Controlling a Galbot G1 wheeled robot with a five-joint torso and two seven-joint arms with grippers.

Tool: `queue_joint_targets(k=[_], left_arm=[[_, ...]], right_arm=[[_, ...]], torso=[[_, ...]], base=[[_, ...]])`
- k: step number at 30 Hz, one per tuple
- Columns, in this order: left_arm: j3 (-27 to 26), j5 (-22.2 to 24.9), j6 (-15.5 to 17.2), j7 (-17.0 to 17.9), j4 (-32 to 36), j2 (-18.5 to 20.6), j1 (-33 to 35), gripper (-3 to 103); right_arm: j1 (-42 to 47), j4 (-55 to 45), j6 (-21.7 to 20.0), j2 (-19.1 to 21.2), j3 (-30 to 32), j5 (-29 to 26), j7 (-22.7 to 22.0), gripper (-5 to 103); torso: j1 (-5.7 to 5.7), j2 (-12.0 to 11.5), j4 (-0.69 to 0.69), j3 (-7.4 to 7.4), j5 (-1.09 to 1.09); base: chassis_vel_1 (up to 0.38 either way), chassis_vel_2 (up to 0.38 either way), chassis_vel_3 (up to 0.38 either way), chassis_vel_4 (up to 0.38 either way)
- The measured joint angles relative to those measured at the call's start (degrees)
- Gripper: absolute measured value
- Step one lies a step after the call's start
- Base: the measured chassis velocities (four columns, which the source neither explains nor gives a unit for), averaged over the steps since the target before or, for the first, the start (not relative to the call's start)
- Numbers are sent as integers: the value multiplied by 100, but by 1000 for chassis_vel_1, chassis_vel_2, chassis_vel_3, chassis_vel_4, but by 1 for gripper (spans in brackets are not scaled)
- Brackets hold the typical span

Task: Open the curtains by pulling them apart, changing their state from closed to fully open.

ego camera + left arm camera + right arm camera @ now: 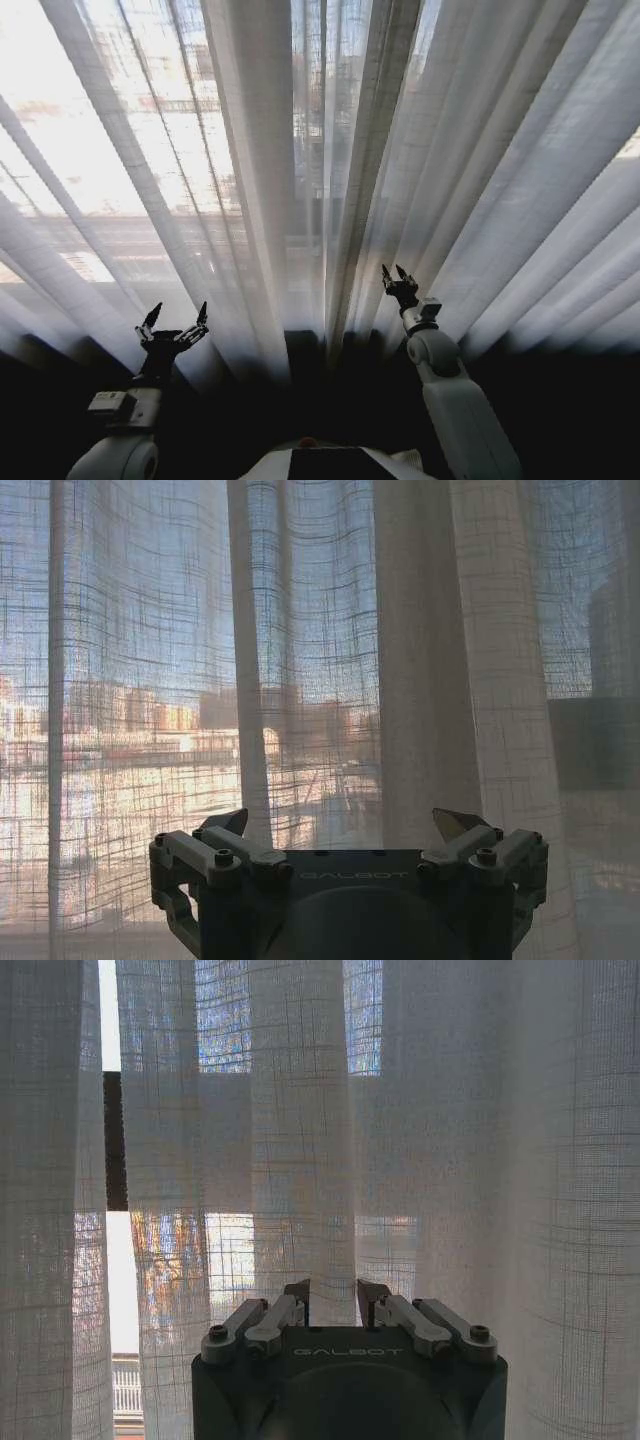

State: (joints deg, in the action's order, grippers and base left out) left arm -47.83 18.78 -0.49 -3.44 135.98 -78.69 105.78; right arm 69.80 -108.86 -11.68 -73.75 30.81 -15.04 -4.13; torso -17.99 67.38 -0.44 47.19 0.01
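The curtains (300,170) span the whole frame, sheer off-white linen weave in long vertical pleats, meeting near the centre with only a slim gap; by my reading nothing is parted yet, all the pulling remains; lower left, the left gripper (175,318) gapes wide, empty; right of centre, the right gripper (394,272) is nearly closed, holding nothing
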Motion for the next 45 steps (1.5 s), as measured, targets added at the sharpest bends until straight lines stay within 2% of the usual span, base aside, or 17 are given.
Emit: queue_joint_targets(k=[1, 4, 6, 8, 27, 37, 45], left_arm=[[0, 0, 0, 0, 0, 0, 0, 100], [17, 0, 16, 0, 0, 1, -28, 100], [18, 0, 17, 0, 0, 2, -31, 100], [16, 4, 15, 0, -18, 10, -27, 100], [60, -2, -11, -6, -17, -21, -11, 100], [51, -4, -18, -10, -19, -21, -12, 100], [16, 11, -82, -10, -10, -13, 10, 100]], right_arm=[[0, 0, 0, 0, 0, 0, 0, 30], [-8, -25, 0, -6, 1, 2, 2, 14], [-15, -34, 0, -6, 2, 2, 2, 14], [-55, -165, -109, -11, 36, -5, 13, 1], [-36, -1468, -445, 189, 512, -636, 0, 0], [134, -1554, -470, 218, 549, -650, 16, 0], [244, -1642, -692, 215, 576, -618, 46, 0]], torso=[[0, 0, 0, 0, 0], [0, 0, 0, 0, 0], [0, 0, 0, 0, 0], [0, 0, 0, 0, 0], [0, 0, 0, 0, 0], [0, 0, 0, 0, 0], [0, 1, 0, 0, 0]], base=[[0, 0, 0, 0], [0, 0, 0, 0], [0, 0, 0, 0], [0, 0, 0, 0], [0, 0, 0, 0], [0, 0, 0, 0], [0, 0, 0, 0]])
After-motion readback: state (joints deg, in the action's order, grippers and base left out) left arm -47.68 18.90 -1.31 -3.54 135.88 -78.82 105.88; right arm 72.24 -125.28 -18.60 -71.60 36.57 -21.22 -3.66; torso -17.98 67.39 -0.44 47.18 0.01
